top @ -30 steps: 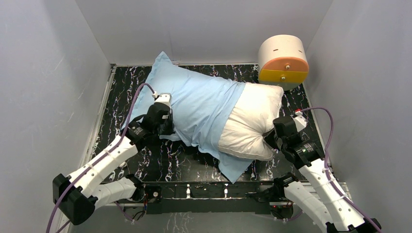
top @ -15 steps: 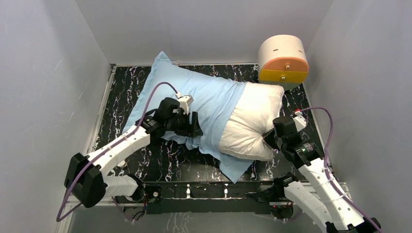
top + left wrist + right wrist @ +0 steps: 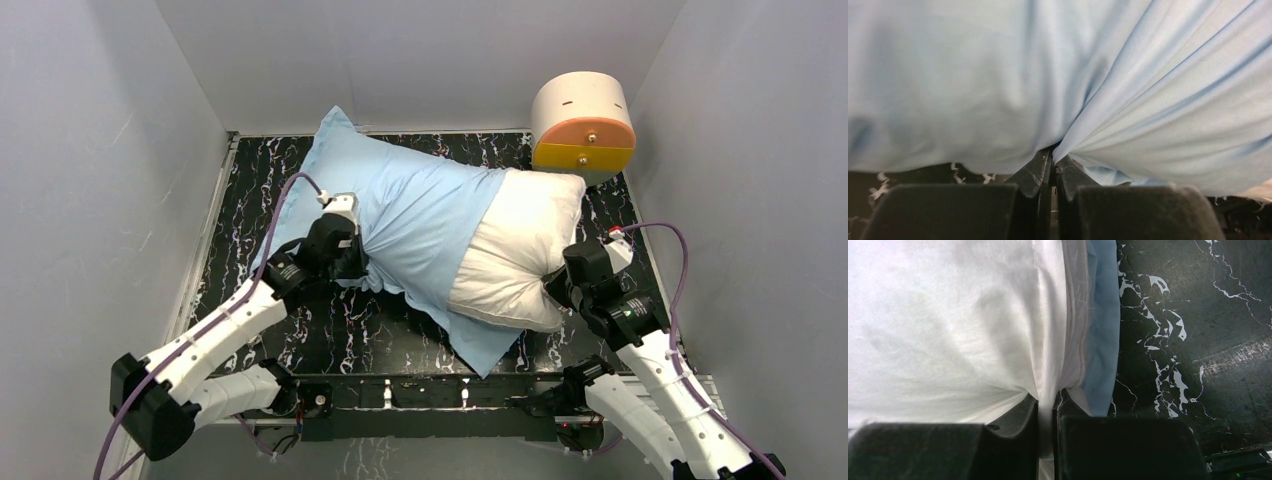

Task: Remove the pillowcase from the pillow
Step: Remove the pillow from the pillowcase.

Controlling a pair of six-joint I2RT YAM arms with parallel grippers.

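The views show the left fingers (image 3: 1034,172) clamped on a pillowcase (image 3: 998,75) fold and the right fingers (image 3: 1020,417) on the pillow (image 3: 938,330), over a black marbled tabletop (image 3: 340,330) within grey walls (image 3: 100,150).

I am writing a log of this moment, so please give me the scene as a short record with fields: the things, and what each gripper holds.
pillowcase: light blue, covers the left part of the pillow
pillow: white, right end bare, lies on the table
left gripper: shut, pinches a fold of the pillowcase
right gripper: shut, pinches the white fabric of the pillow's bare end
drum: cream and orange, far right corner, away from both grippers
task state: pillowcase partly off, not yet removed
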